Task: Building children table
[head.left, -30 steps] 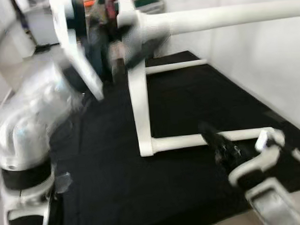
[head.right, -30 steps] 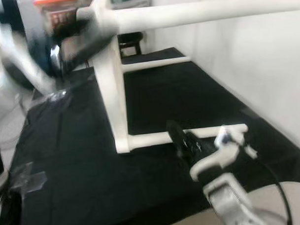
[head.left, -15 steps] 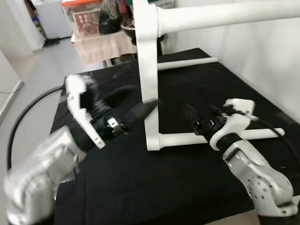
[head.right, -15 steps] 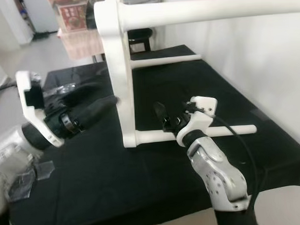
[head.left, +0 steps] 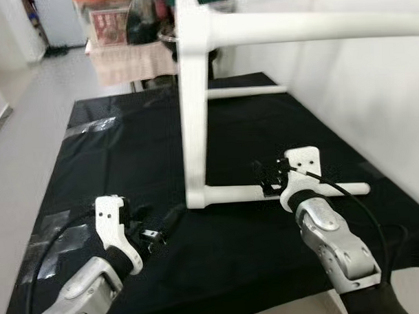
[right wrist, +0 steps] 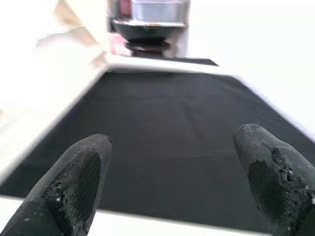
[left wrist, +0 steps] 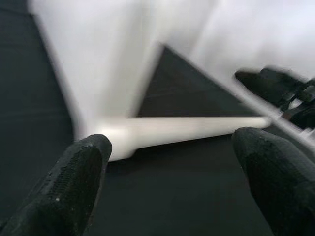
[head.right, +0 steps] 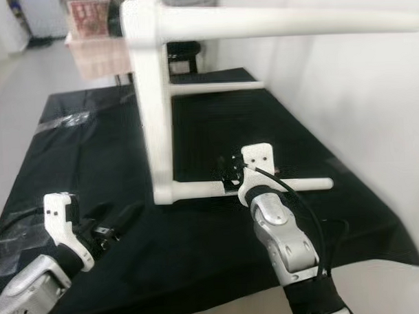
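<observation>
A white table lies on its side on the black mat (head.left: 127, 153). Its upright tabletop, seen edge-on, carries a long leg at the top. A lower leg (head.left: 252, 193) rests on the mat, and a thinner leg (head.left: 245, 92) lies farther back. My right gripper (head.left: 266, 177) is open, hovering just over the lower leg near its middle; that leg (right wrist: 88, 223) runs under its fingers (right wrist: 78, 182). My left gripper (head.left: 167, 224) is open and low at the front left, apart from the table, pointing at the tabletop's lower edge.
A white wall (head.left: 373, 110) borders the mat on the right. Storage boxes (head.left: 112, 22) and a dark stool (head.right: 182, 51) stand behind the mat. Clear tape (head.left: 53, 228) is on the mat's left edge. A black cable (head.left: 377, 213) trails from my right arm.
My left arm has dropped from beside the upright tabletop to low at the front left. The right gripper has closed in on the lower bar. The camera has shifted.
</observation>
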Robot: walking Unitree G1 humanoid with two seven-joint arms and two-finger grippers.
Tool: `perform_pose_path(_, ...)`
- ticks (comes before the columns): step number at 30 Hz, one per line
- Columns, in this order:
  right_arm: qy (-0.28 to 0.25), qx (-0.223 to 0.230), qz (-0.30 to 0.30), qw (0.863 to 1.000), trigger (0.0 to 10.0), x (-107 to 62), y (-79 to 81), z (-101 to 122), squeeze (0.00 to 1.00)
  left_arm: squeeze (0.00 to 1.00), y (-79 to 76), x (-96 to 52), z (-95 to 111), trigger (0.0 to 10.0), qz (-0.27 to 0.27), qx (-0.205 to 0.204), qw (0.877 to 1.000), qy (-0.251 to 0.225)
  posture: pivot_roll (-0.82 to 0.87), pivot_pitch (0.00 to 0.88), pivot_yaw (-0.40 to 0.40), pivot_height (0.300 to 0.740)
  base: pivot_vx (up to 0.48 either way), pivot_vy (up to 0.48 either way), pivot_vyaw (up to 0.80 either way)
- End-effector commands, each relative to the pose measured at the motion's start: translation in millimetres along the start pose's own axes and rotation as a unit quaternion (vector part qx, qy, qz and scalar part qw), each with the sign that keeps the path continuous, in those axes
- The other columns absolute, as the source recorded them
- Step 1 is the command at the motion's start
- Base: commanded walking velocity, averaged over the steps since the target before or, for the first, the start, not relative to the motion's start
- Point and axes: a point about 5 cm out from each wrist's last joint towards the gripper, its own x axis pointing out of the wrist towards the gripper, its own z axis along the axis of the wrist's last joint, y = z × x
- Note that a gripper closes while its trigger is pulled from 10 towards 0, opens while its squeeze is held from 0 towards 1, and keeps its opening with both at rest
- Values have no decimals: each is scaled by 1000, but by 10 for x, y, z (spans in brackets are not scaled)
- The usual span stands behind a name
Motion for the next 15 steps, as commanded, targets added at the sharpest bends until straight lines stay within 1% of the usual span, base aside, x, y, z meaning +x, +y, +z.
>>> perform_pose_path(1,-9,-10,8,1000,10000,16,51,7,0,0,38,0,-2,10000,6,10,1000,-1,-62,0,7,740,0,-472,0)
perform_pose_path(2,-20,-31,14,999,10000,44,93,10,0,0,50,45,19,10000,7,13,1000,-12,-70,0,9,740,0,-472,0)
perform_pose_path(3,-20,-31,14,999,10000,44,93,10,0,0,50,45,19,10000,7,13,1000,-12,-70,0,9,740,0,-472,0)
perform_pose_path(5,-27,-47,18,998,10000,60,131,-2,0,0,53,75,19,10000,13,17,999,-23,-70,0,10,740,0,-472,0)
perform_pose_path(7,-29,-52,21,998,10000,64,151,-11,0,0,68,88,23,10000,23,22,999,-27,-69,0,11,740,0,0,0)
perform_pose_path(8,-36,-72,29,996,10000,75,202,-39,0,0,158,102,35,10000,68,27,996,-41,-68,0,14,740,0,0,0)
perform_pose_path(9,-36,-72,29,996,10000,75,202,-39,0,0,158,102,35,10000,68,27,996,-41,-68,0,14,740,0,0,0)
perform_pose_path(10,-38,-79,33,996,10000,79,222,-51,0,0,198,104,39,10000,88,29,995,-47,-68,0,14,740,0,0,0)
perform_pose_path(11,-37,-94,40,994,10000,83,274,-90,0,0,286,102,47,10000,124,48,990,-50,-66,0,14,740,0,0,0)
perform_pose_path(12,-35,-94,46,994,10000,81,306,-109,0,0,328,97,41,10000,140,60,987,-45,-63,0,14,740,0,0,0)
perform_pose_path(15,-35,-93,50,994,10000,82,327,-122,0,0,356,94,36,10000,151,67,985,-42,-62,0,15,740,0,0,0)
